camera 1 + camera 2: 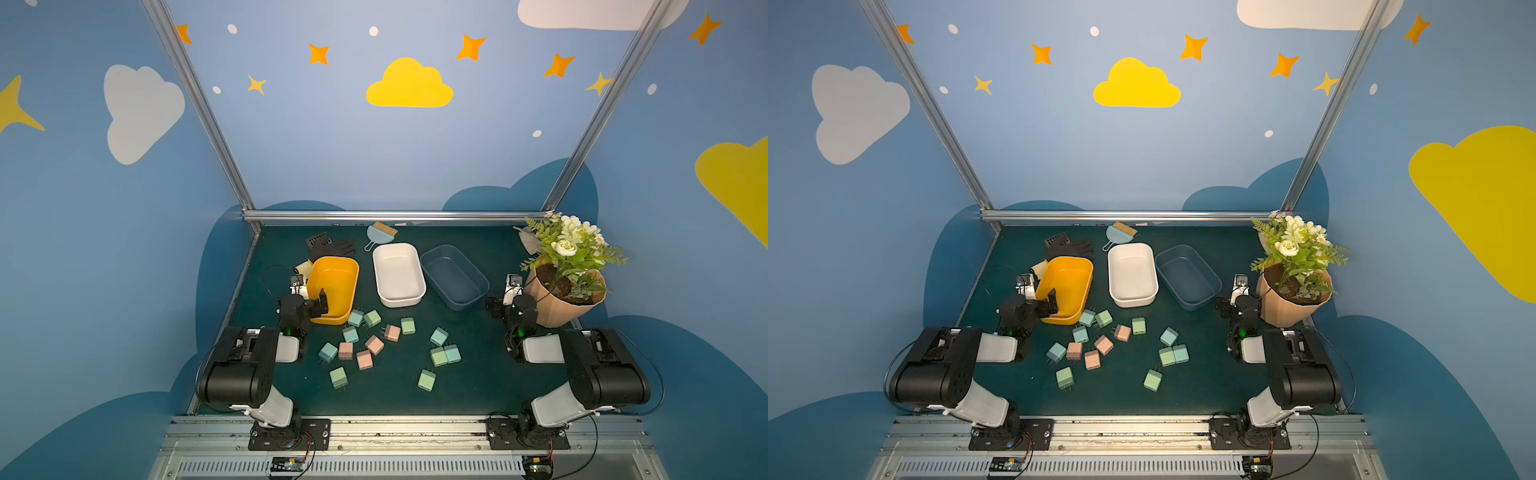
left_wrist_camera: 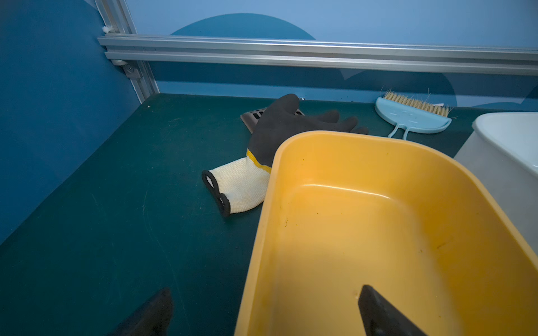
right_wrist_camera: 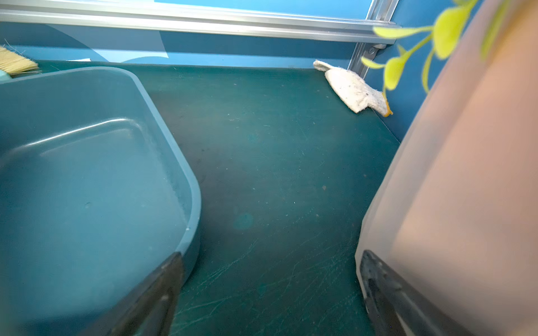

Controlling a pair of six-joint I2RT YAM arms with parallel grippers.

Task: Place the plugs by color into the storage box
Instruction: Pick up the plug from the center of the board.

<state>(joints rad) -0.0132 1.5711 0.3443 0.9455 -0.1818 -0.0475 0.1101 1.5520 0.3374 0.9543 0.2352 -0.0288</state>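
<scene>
Fourteen plugs [image 1: 374, 344] in pink, mint and blue lie loose on the table [image 1: 478, 386], on the arms' side of the yellow bin [image 1: 336, 282], white bin [image 1: 399, 274] and blue bin [image 1: 453, 276]. The left gripper [image 2: 262, 305] gapes empty astride the yellow bin's left wall, the closest plugs just beside that bin. The right gripper [image 3: 269, 279] gapes empty between the blue bin and the flower pot [image 3: 465, 203], well apart from the plugs, which only the top views show.
</scene>
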